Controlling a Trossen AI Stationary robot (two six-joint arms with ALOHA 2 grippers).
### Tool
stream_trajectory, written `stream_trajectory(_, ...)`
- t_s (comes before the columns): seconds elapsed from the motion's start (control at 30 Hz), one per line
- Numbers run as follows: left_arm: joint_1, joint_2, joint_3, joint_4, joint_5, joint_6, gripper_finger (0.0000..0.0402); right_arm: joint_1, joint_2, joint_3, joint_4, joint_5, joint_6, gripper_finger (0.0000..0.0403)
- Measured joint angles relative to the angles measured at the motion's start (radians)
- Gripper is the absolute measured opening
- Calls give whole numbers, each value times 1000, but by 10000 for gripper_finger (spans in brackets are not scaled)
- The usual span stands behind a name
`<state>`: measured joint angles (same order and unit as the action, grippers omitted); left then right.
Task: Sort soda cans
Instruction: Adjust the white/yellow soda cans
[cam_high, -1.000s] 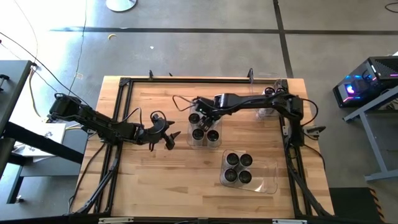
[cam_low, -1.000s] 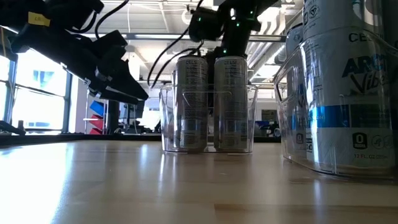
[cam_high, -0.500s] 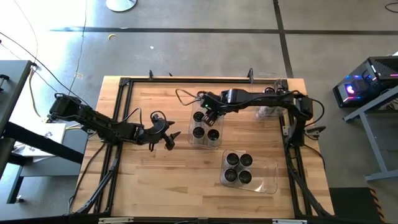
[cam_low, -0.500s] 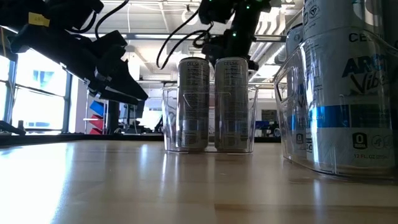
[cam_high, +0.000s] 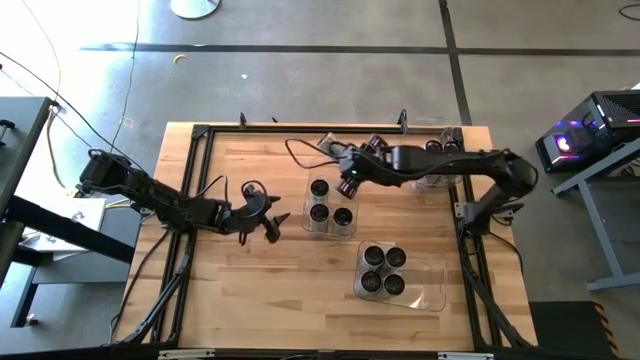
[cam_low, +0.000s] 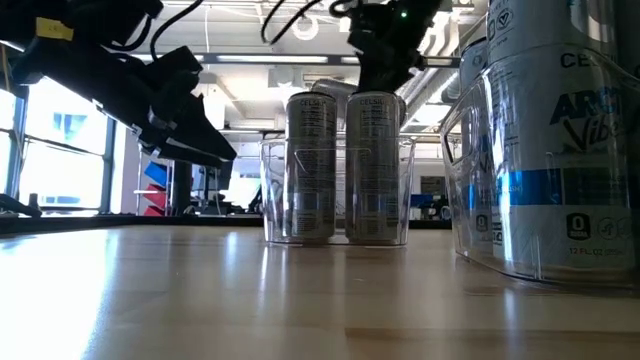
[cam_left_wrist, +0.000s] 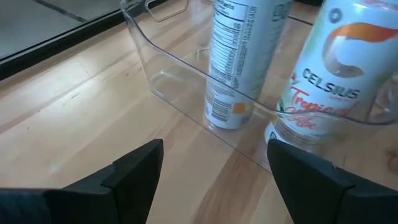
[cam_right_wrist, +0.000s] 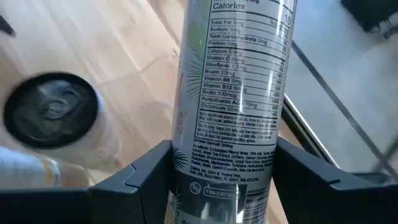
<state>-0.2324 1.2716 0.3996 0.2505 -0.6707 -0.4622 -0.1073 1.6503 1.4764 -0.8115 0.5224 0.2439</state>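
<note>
A slim, smooth, probably slippery soda can (cam_right_wrist: 233, 99) is held round its side by the right gripper (cam_high: 347, 183) above the clear bin (cam_high: 330, 205) mid-table, while the left gripper (cam_high: 272, 220) is kept open and empty nearby.

Silver-white sides with black nutrition print are seen on the can (cam_right_wrist: 233, 93) between the dark right gripper's (cam_right_wrist: 224, 180) fingers. A white can (cam_left_wrist: 320, 81) bears an orange patch and red lettering. Dark blue lettering marks the near can (cam_low: 555, 130). The table (cam_high: 250, 290) is light wood.
</note>
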Motion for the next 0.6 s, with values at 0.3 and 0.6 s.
stream_trajectory(0.3, -37, 0, 0, 73, -47, 57, 282, 0, -299, -497, 653, -110, -79, 218)
stream_trajectory(0.6, -18, -7, 0, 581, -113, 534, 282, 37, -336, -806, 1334, -324, -249, 217)
